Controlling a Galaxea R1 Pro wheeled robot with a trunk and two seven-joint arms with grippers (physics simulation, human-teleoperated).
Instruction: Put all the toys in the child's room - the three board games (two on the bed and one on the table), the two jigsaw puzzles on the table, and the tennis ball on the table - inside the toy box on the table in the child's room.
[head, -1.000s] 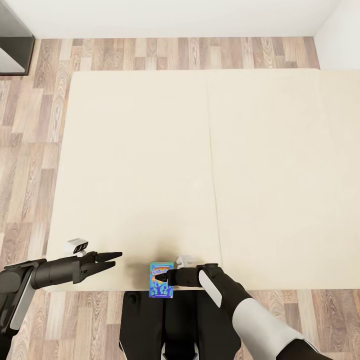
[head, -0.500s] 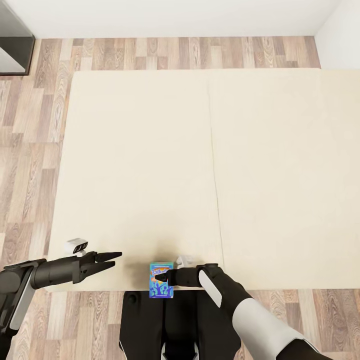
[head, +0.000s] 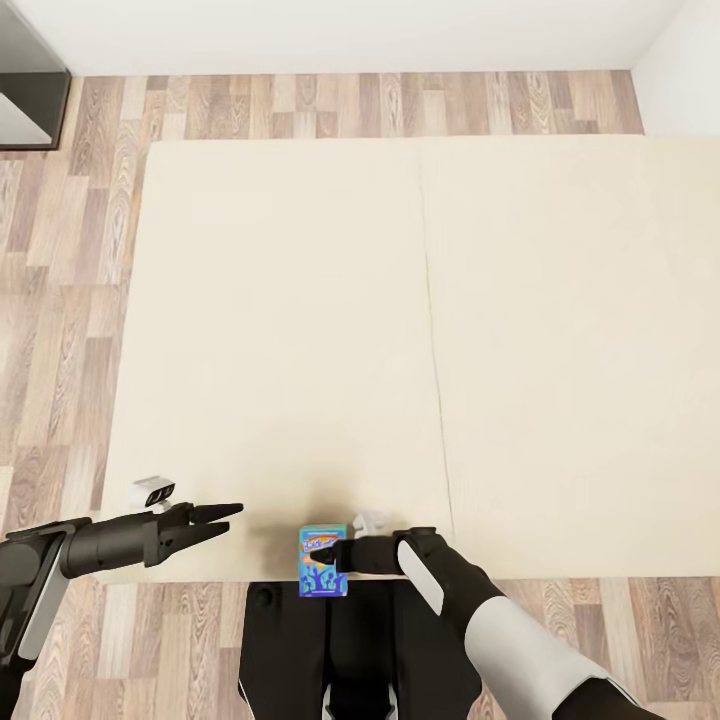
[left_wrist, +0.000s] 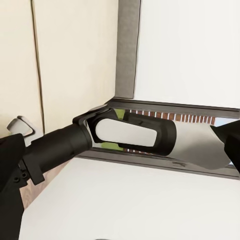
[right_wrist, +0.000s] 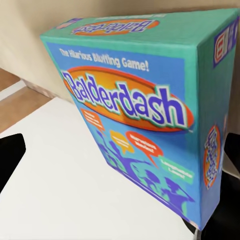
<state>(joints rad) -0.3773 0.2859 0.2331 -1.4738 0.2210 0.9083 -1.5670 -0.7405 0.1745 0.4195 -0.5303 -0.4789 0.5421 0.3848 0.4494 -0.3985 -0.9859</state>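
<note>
A small blue and teal board game (head: 320, 578), printed "Balderdash" (right_wrist: 135, 105), stands tilted at the near edge of the cream bed (head: 280, 300). My right gripper (head: 325, 553) is shut on it, with one dark finger on each side of the box in the right wrist view. My left gripper (head: 232, 518) hovers over the bed's near left corner, open and holding nothing, about a hand's width left of the box. The left wrist view looks across at my right forearm (left_wrist: 135, 132). The toy box and the table's toys are out of view.
The bed has two sections split by a seam (head: 435, 350). Wood plank floor (head: 60, 300) runs along its left and far sides. A dark grey piece of furniture (head: 25, 90) stands at the far left corner, with a white wall (head: 350, 30) behind.
The whole picture has drifted a little, so the bed's seam sits slightly further right. Both grippers and the box keep their places relative to my body.
</note>
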